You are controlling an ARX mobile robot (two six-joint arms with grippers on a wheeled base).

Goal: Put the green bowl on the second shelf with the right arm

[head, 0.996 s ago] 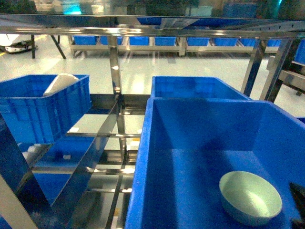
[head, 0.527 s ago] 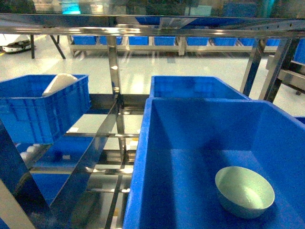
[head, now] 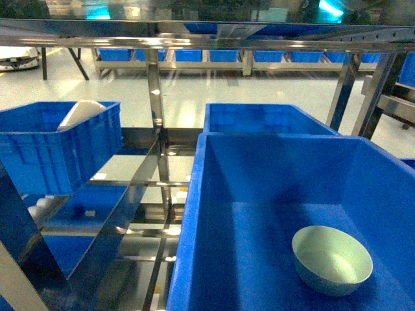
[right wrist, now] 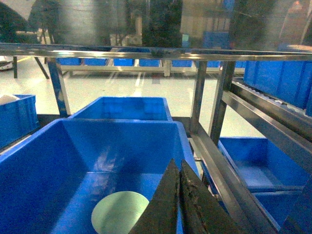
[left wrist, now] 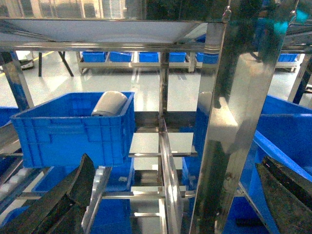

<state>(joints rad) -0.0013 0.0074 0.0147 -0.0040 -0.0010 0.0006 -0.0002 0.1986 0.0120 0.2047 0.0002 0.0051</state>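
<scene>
Head view is showing me the green bowl point(head: 332, 259) sitting upright on the floor of the nearest big blue bin point(head: 194, 214), toward its right front corner, apart from the walls. My right gripper point(right wrist: 178, 195) is hanging just above and beside it in the right wrist view, its two dark fingers pressed together with no gap and nothing between them. My left gripper point(left wrist: 175, 204) is standing wide, one finger at each lower corner of its own view, holding nothing.

I am judging the bowl to be light, stiff and smooth, probably slippery on its rounded outside, so I am planning to pinch the rim with one finger inside and one outside.

Farther back, a second blue bin point(head: 266, 118) is sitting behind the first, and off to the left a blue crate point(head: 58, 152) is holding a white dish point(head: 81, 113).

I am finding no readable labels or writing anywhere.
</scene>
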